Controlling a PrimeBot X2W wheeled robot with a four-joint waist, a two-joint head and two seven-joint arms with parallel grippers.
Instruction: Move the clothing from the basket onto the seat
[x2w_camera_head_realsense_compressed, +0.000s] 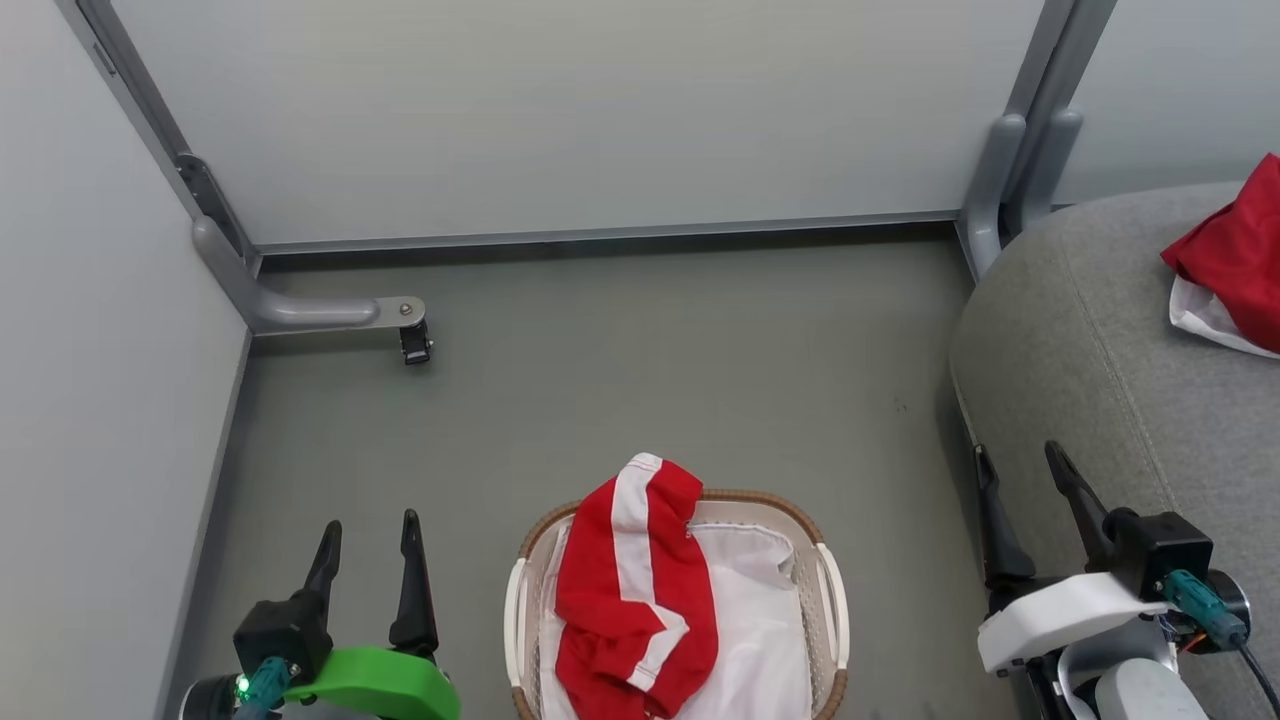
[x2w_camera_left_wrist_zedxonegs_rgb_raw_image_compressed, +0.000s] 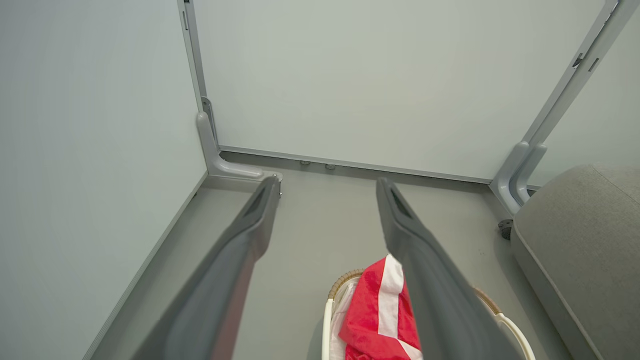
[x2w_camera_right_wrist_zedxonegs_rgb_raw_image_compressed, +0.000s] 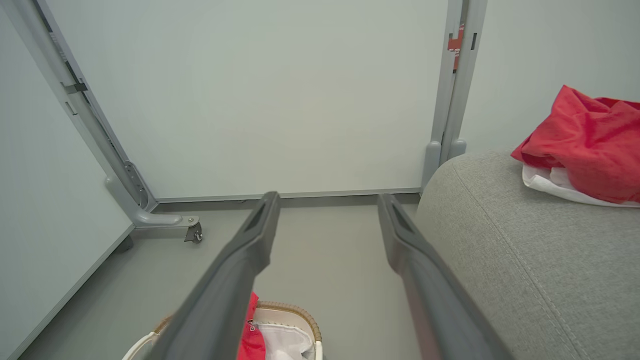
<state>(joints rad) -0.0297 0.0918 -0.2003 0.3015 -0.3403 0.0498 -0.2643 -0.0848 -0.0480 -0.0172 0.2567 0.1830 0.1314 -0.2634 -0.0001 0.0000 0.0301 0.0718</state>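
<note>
Open and empty: left claw (x2w_camera_head_realsense_compressed: 371, 520), right claw (x2w_camera_head_realsense_compressed: 1016, 449). The garment (x2w_camera_head_realsense_compressed: 595, 600) in the basket (x2w_camera_head_realsense_compressed: 760, 497) sits between them, long axis running away from the robot. Left claw is probably nearer.

Head camera looks down on the basket (x2w_camera_head_realsense_compressed: 760, 497) between left gripper (x2w_camera_head_realsense_compressed: 371, 520) and right gripper (x2w_camera_head_realsense_compressed: 1018, 448); wrist cameras, lower, face forward, sharing it.

The clothing (x2w_camera_head_realsense_compressed: 635, 590) is showing bright red with a wide white stripe. The basket (x2w_camera_head_realsense_compressed: 836, 610) is looking white with a brown rim, and its lining (x2w_camera_head_realsense_compressed: 765, 640) is looking plain white. The other piece (x2w_camera_head_realsense_compressed: 1240, 250) is showing red with white edges. The seat (x2w_camera_head_realsense_compressed: 1080, 350) is looking grey.
</note>
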